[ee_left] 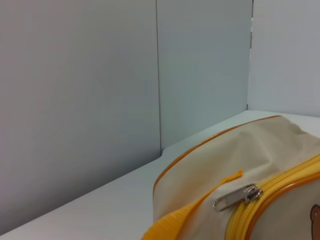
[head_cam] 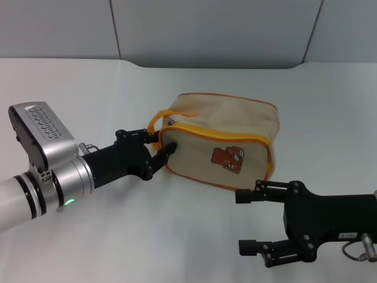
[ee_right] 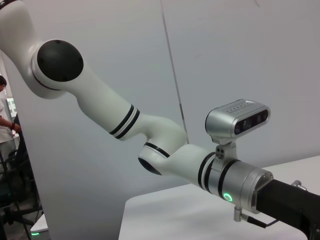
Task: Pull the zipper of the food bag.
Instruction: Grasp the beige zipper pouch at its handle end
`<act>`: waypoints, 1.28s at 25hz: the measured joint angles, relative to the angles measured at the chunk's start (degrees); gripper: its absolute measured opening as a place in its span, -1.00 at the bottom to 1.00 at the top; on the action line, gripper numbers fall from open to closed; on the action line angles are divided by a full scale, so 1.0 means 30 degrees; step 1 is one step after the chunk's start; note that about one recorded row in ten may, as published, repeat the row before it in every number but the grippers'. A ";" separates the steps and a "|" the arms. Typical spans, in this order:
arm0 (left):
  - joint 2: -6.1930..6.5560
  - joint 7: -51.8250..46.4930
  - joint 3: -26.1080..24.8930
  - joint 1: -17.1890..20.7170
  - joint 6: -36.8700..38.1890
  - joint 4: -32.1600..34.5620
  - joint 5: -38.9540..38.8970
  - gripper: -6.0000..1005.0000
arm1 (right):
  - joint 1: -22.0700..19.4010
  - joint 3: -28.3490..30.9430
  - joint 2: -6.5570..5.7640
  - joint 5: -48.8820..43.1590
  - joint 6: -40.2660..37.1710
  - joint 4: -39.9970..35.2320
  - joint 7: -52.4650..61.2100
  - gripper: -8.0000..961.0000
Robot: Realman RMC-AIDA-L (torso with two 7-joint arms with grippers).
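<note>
The beige food bag [head_cam: 235, 121] with a brown bear print lies in the middle of the white table. Its yellow-orange zipper [head_cam: 219, 135] runs round the front edge, and the silver pull tab [head_cam: 171, 122] sits at the bag's left end. In the left wrist view the pull tab [ee_left: 235, 196] lies free on the bag [ee_left: 250, 150], beside the orange strap loop [ee_left: 175, 222]. My left gripper [head_cam: 162, 143] is closing on the bag's left corner, just below the tab. My right gripper [head_cam: 245, 221] is open and empty in front of the bag's right end.
The white table [head_cam: 88, 88] stretches back to grey wall panels [head_cam: 206, 29]. The right wrist view shows my left arm [ee_right: 165, 145] with its wrist camera [ee_right: 237, 120] before the wall.
</note>
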 joint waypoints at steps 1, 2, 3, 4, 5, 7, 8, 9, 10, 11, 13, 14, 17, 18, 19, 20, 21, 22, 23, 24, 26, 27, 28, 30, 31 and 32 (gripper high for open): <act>0.0000 0.0000 0.0000 0.0000 0.0000 0.0000 0.0000 -0.15 | 0.0000 0.0000 0.0000 0.0000 0.0000 0.0000 0.0000 0.76; -0.0001 0.0003 -0.0021 0.0021 0.0068 -0.0005 -0.0017 -0.22 | -0.0014 0.0002 -0.0001 0.0001 0.0001 0.0001 -0.0001 0.76; -0.0003 0.0005 -0.0048 0.0065 0.0205 -0.0010 -0.0038 -0.29 | -0.0040 0.0004 0.0000 0.0001 0.0000 0.0000 -0.0001 0.76; -0.0006 0.0006 -0.0065 0.0113 0.0346 -0.0010 -0.0041 -0.30 | -0.0058 0.0005 0.0000 0.0001 0.0000 0.0000 0.0000 0.76; -0.0006 0.0009 -0.0097 0.0166 0.0541 -0.0009 -0.0050 -0.32 | -0.0078 0.0002 0.0000 0.0001 0.0001 0.0000 -0.0001 0.76; -0.0005 0.0010 -0.0103 0.0198 0.0622 -0.0008 -0.0052 -0.35 | -0.0081 -0.0009 0.0000 0.0001 0.0001 0.0000 -0.0001 0.76; -0.0007 0.0010 -0.0106 0.0229 0.0725 -0.0011 -0.0054 -0.37 | -0.0084 -0.0024 0.0000 0.0001 0.0001 0.0001 0.0000 0.76; -0.0006 0.0010 -0.0093 0.0256 0.0817 -0.0019 -0.0056 -0.38 | -0.0084 -0.0039 0.0000 0.0001 0.0001 0.0001 -0.0001 0.76; -0.0007 0.0013 -0.0080 0.0276 0.0881 -0.0021 -0.0059 -0.40 | -0.0085 -0.0029 0.0001 0.0001 0.0000 0.0000 -0.0002 0.76; -0.0006 0.0020 -0.0074 0.0295 0.0940 -0.0023 -0.0060 -0.41 | -0.0085 -0.0029 0.0001 0.0001 0.0000 0.0000 -0.0002 0.76; -0.0006 0.0080 -0.0093 0.0351 0.1153 -0.0027 -0.0069 -0.45 | -0.0096 0.0029 0.0000 0.0000 -0.0049 -0.0006 -0.0001 0.76; -0.0006 0.0122 -0.0108 0.0375 0.1232 -0.0027 -0.0072 -0.46 | -0.0107 0.0058 0.0000 0.0001 -0.0155 -0.0009 -0.0001 0.75; -0.0029 0.0597 -0.0269 0.0442 0.1316 -0.0156 -0.0259 -0.56 | -0.0143 0.0112 -0.0001 0.0084 -0.0373 -0.0012 -0.0040 0.75; -0.0033 0.0893 -0.0294 0.0447 0.1326 -0.0275 -0.0426 -0.61 | -0.0174 0.0146 -0.0001 0.0128 -0.0426 -0.0028 -0.0087 0.75; -0.0039 0.1258 -0.0318 0.0450 0.1361 -0.0420 -0.0606 -0.65 | -0.0203 0.0208 -0.0001 0.0155 -0.0455 -0.0052 -0.0128 0.75; -0.0040 0.1623 -0.0344 0.0463 0.1431 -0.0570 -0.0799 -0.70 | -0.0237 0.0327 0.0006 0.0184 -0.0469 -0.0088 -0.0176 0.75; -0.0040 0.1799 -0.0370 0.0470 0.1515 -0.0638 -0.0884 -0.75 | -0.0237 0.0327 0.0006 0.0184 -0.0469 -0.0088 -0.0176 0.75; -0.0039 0.1932 -0.0390 0.0476 0.1573 -0.0689 -0.0947 -0.79 | -0.0239 0.0369 0.0010 0.0193 -0.0471 -0.0090 -0.0178 0.75; -0.0039 0.2111 -0.0411 0.0479 0.1696 -0.0742 -0.1001 -0.80 | -0.0239 0.0393 0.0012 0.0199 -0.0472 -0.0090 -0.0179 0.75; -0.0039 0.2200 -0.0421 0.0479 0.1771 -0.0762 -0.1008 -0.80 | -0.0238 0.0397 0.0014 0.0206 -0.0471 -0.0095 -0.0181 0.75; -0.0036 0.2263 -0.0424 0.0478 0.1886 -0.0748 -0.1010 -0.81 | -0.0231 0.0397 0.0018 0.0207 -0.0459 -0.0109 -0.0181 0.75; -0.0034 0.2298 -0.0420 0.0498 0.2010 -0.0674 -0.1012 -0.82 | -0.0230 0.0409 0.0021 0.0207 -0.0447 -0.0129 -0.0183 0.75; -0.0021 0.2575 -0.0421 0.0621 0.2328 -0.0455 -0.1014 -0.82 | -0.0232 0.0544 0.0023 0.0207 -0.0444 -0.0147 -0.0198 0.75; 0.0007 0.2953 -0.0435 0.0728 0.2605 -0.0257 -0.1018 -0.82 | -0.0251 0.1119 0.0035 0.0208 -0.0463 -0.0167 -0.0292 0.75; 0.0023 0.3464 -0.0447 0.0868 0.2828 -0.0033 -0.1022 -0.82 | -0.0257 0.1651 0.0056 0.0207 -0.0481 -0.0156 -0.0373 0.75; 0.0035 0.3971 -0.0484 0.1007 0.3045 0.0229 -0.1022 -0.82 | -0.0263 0.2409 0.0072 0.0219 -0.0485 -0.0118 -0.0493 0.75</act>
